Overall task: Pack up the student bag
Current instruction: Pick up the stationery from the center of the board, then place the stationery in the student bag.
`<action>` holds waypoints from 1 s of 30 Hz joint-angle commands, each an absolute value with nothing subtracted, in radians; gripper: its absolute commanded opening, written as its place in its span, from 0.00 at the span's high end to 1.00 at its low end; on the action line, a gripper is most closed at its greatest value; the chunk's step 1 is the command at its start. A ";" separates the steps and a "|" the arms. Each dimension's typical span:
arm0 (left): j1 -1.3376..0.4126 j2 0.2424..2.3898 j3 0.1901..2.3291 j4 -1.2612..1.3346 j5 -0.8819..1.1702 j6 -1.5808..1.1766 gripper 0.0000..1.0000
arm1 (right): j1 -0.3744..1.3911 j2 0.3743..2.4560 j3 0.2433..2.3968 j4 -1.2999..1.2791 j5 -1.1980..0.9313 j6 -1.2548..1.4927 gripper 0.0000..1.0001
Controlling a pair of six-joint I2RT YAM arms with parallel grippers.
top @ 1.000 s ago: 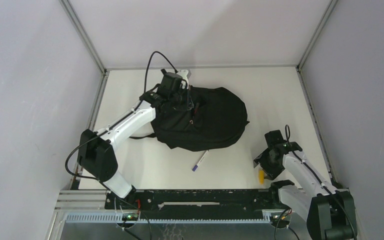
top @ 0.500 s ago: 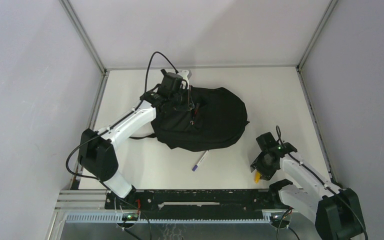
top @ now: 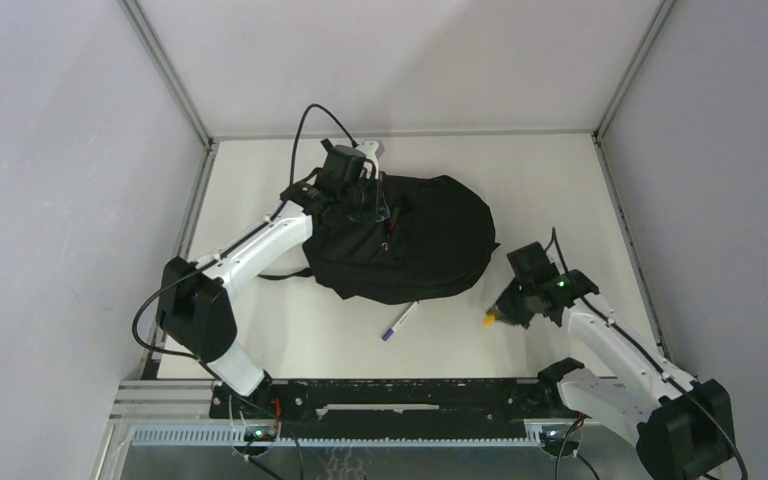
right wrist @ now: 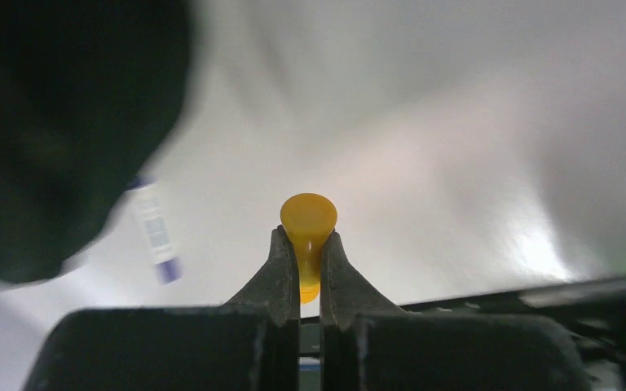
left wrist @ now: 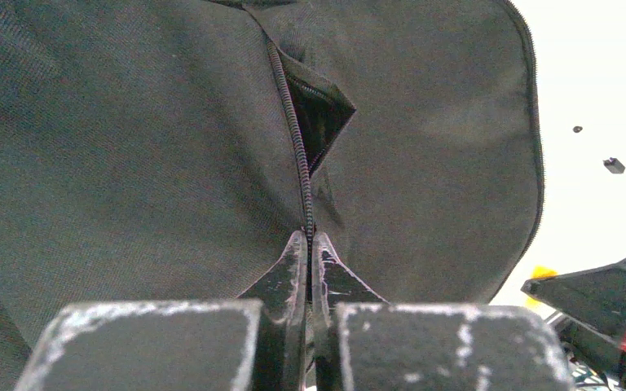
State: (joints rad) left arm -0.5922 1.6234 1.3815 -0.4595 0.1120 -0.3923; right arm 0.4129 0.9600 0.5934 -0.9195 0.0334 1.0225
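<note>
Student bag (top: 430, 240) took up mid-table (top: 560, 190). Its zip (left wrist: 297, 138) gap was only a narrow slit, w/ left gripper (left wrist: 308, 242) clamped at the slit's near end & left arm (top: 260, 240) across bag's left side. Free room far right & along near strip, bar a pen (top: 398, 322). Right gripper (top: 492, 318), pinching yellow piece (right wrist: 308, 216), hung just off bag's right edge.

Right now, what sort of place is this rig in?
Probably a lab robot cell: a white table boxed in by plain grey panels on aluminium posts, with the student bag and a pen on it.
</note>
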 commanded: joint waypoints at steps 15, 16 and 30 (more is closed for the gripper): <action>-0.583 1.588 1.412 -0.441 0.174 -0.400 1.00 | 0.496 1.619 1.373 -0.364 -0.206 0.878 1.00; -0.578 1.587 1.411 -0.440 0.178 -0.400 1.00 | 0.497 1.657 1.406 -0.366 -0.222 0.881 1.00; -0.514 1.606 1.383 -0.396 0.264 -0.469 1.00 | 0.522 1.873 1.507 -0.356 -0.287 0.889 1.00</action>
